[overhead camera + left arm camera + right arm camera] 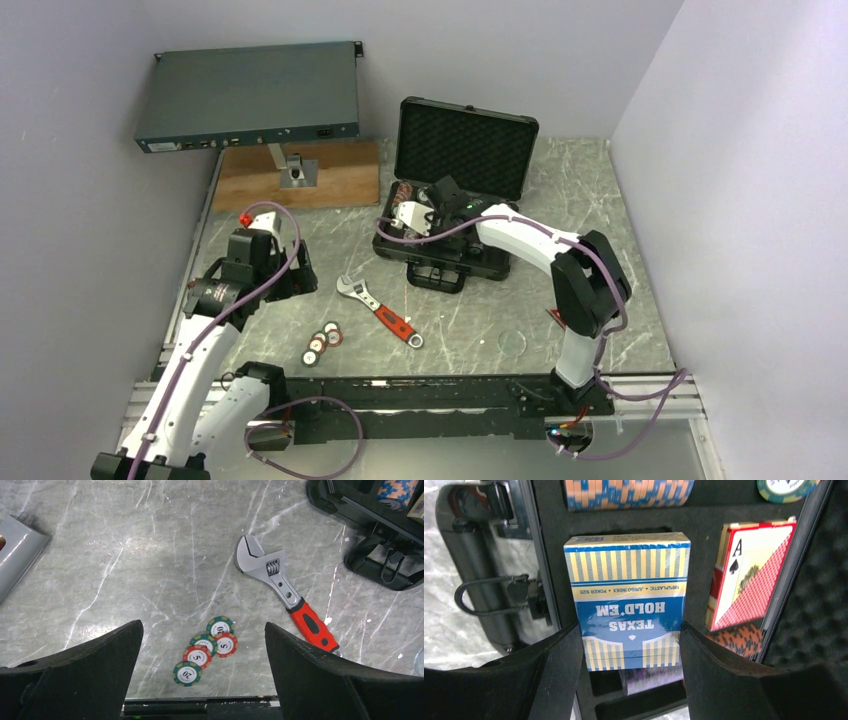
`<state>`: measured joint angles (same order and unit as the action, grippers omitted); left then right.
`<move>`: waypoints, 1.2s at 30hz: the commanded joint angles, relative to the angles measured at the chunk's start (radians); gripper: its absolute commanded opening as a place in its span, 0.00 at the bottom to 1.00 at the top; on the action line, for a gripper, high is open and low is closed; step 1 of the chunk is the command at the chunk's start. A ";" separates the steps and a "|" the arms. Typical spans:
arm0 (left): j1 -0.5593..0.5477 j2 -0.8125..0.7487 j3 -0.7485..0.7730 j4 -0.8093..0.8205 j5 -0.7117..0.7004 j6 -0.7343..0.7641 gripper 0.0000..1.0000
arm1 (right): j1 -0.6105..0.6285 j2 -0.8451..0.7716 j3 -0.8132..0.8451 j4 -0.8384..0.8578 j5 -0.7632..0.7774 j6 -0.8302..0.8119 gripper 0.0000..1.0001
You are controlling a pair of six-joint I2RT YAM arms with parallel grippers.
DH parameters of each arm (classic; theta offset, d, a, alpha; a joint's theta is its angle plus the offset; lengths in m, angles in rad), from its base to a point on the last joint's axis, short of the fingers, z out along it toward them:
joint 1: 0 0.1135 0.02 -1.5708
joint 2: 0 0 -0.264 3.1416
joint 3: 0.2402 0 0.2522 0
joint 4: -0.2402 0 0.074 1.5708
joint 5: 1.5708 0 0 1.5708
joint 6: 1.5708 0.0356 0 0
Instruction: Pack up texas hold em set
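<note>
The black case (pixel 465 150) lies open at the back centre with its foam lid upright. My right gripper (pixel 415 215) hangs over the case's base, shut on the blue card deck (pixel 629 595); both fingers (pixel 559 665) press on its sides. In the foam tray lie the red card deck (pixel 749 575) and rows of striped chips (pixel 629 492). Several loose poker chips (pixel 207 650) lie overlapping on the table near the front edge. My left gripper (pixel 202 626) hovers above them, open, with nothing between its fingers.
A red-handled adjustable wrench (pixel 380 312) lies diagonally between the loose chips and the case's handle (pixel 385 570). A dark-grey rack box (pixel 248 97) stands on a mount over a wooden board (pixel 330 180) at the back left. Walls close in left and right.
</note>
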<state>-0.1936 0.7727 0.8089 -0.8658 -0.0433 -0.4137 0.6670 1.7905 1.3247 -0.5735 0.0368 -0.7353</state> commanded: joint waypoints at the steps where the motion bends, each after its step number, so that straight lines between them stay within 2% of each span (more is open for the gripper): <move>1: -0.004 0.011 0.032 -0.002 -0.018 -0.015 0.99 | -0.005 0.045 0.083 0.084 -0.053 -0.040 0.00; 7: -0.004 0.022 0.033 -0.004 -0.018 -0.013 0.99 | -0.011 0.074 0.098 0.078 -0.070 -0.032 0.00; 14: -0.003 0.021 0.033 -0.001 -0.016 -0.011 0.99 | -0.020 0.036 0.046 0.005 -0.100 -0.021 0.00; 22: -0.004 0.013 0.033 -0.001 -0.012 -0.009 0.99 | -0.031 -0.011 0.002 -0.060 -0.041 0.016 0.00; 29: -0.004 0.010 0.033 -0.001 -0.010 -0.008 0.99 | -0.035 0.042 0.013 -0.061 -0.019 0.065 0.00; 30: -0.004 0.010 0.033 0.000 -0.009 -0.008 0.99 | -0.035 0.052 0.017 -0.053 -0.007 0.079 0.06; 31: -0.004 0.009 0.033 -0.001 -0.010 -0.009 0.99 | -0.035 0.056 0.021 -0.041 0.004 0.091 0.20; 33: -0.004 0.008 0.033 0.000 -0.012 -0.010 0.99 | -0.034 0.055 0.034 -0.024 0.020 0.106 0.41; 35: -0.004 0.009 0.033 0.000 -0.011 -0.010 0.99 | -0.034 0.047 0.050 -0.016 0.021 0.112 0.69; 36: -0.004 0.010 0.033 0.000 -0.010 -0.009 0.99 | -0.034 0.041 0.059 -0.011 0.027 0.117 0.75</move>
<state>-0.1944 0.7956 0.8089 -0.8772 -0.0502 -0.4133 0.6380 1.8347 1.3457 -0.5617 0.0219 -0.6704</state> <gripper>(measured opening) 0.989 0.682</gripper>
